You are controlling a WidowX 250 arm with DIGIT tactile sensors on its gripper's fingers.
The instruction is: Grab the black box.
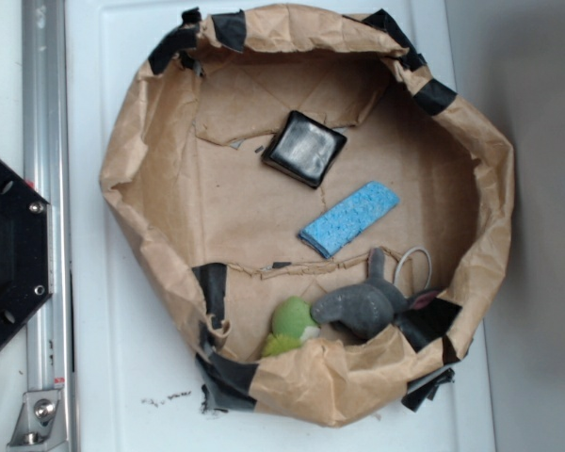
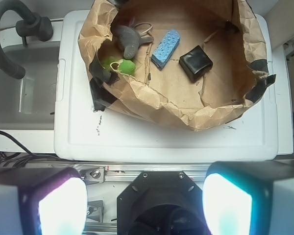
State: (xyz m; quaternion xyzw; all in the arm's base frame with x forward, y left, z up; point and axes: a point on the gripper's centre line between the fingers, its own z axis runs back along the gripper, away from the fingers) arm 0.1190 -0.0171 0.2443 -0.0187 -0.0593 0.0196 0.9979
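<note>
brown paper wall (image 1: pixel 151 141) patched with black tape strips (image 1: pixel 231 28). black box (image 1: pixel 304 148), glossy top with greyish sheen. blue sponge (image 1: pixel 349 218), light blue, speckled. grey plush toy (image 1: pixel 363 306) with pinkish ear, lime green toy (image 1: pixel 295 320) beside it. white board (image 1: pixel 104 377) underneath. black hexagonal plate (image 1: pixel 9 250) with silver screws. grey metal rail (image 1: pixel 45 141). gripper (image 2: pixel 146 205) finger pads glow white with pink and cyan edges.

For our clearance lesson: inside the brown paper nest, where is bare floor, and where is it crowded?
Bare floor lies left of the glossy black square box and blue rectangular sponge, up to the paper wall. It is crowded along the near rim, around the grey plush toy and green ball.
</note>
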